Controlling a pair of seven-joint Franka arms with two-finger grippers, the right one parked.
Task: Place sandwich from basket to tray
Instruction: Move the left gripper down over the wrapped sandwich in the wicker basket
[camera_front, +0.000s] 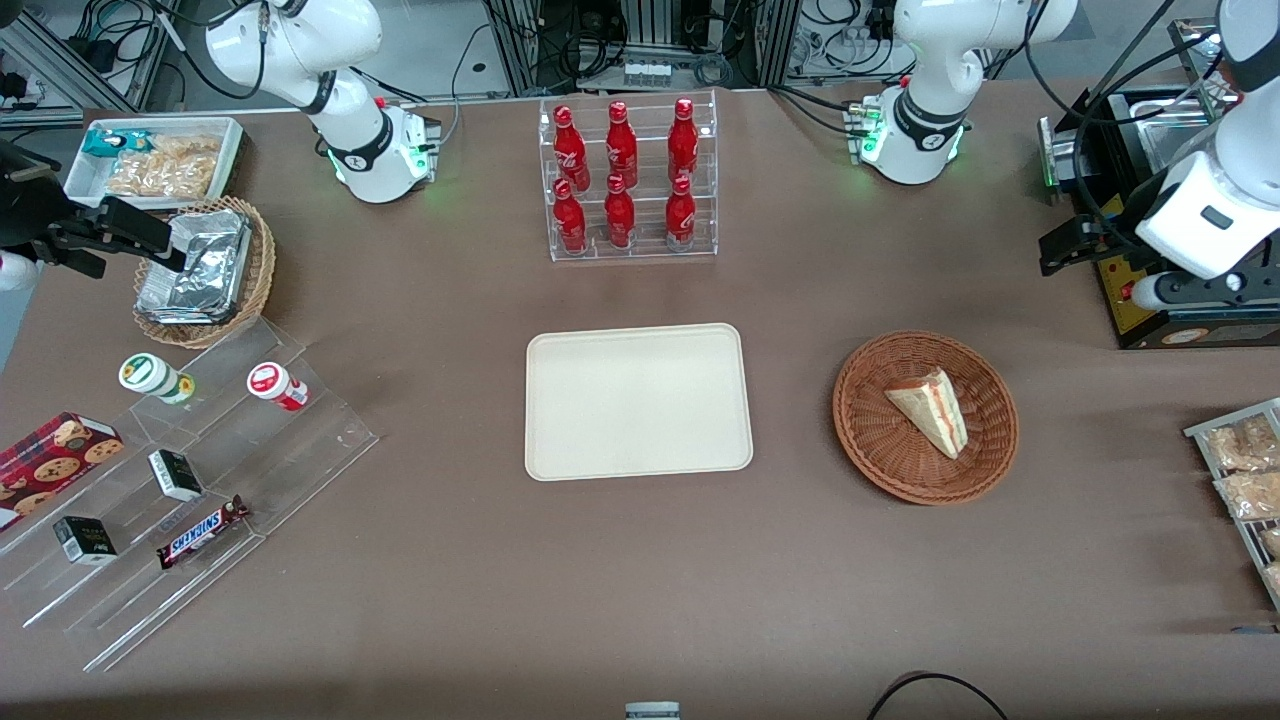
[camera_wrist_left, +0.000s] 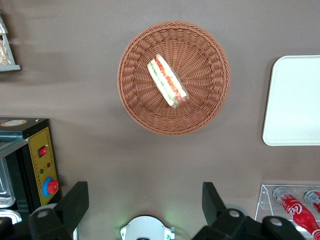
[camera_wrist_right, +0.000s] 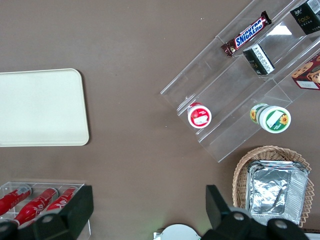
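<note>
The sandwich (camera_front: 932, 408), a pale bread wedge with red and green filling along its cut edge, lies in the round reddish-brown basket (camera_front: 868, 440). In the left wrist view the sandwich (camera_wrist_left: 167, 81) sits near the middle of the basket (camera_wrist_left: 200, 117). The cream tray (camera_front: 638, 400) lies flat on the table beside the basket, toward the parked arm's end, with nothing on it; its edge shows as the tray (camera_wrist_left: 295, 100). My gripper (camera_front: 1062, 248) hangs high above the table, farther from the front camera than the basket. The gripper (camera_wrist_left: 144, 200) is open and holds nothing.
A clear rack of red bottles (camera_front: 628, 180) stands farther back than the tray. A black control box (camera_front: 1150, 290) sits under my gripper. A wire rack of snack packets (camera_front: 1240, 470) lies at the working arm's end. A stepped acrylic shelf (camera_front: 200, 470), a foil-packet basket (camera_front: 200, 270) and a white snack tray (camera_front: 155, 160) are toward the parked arm's end.
</note>
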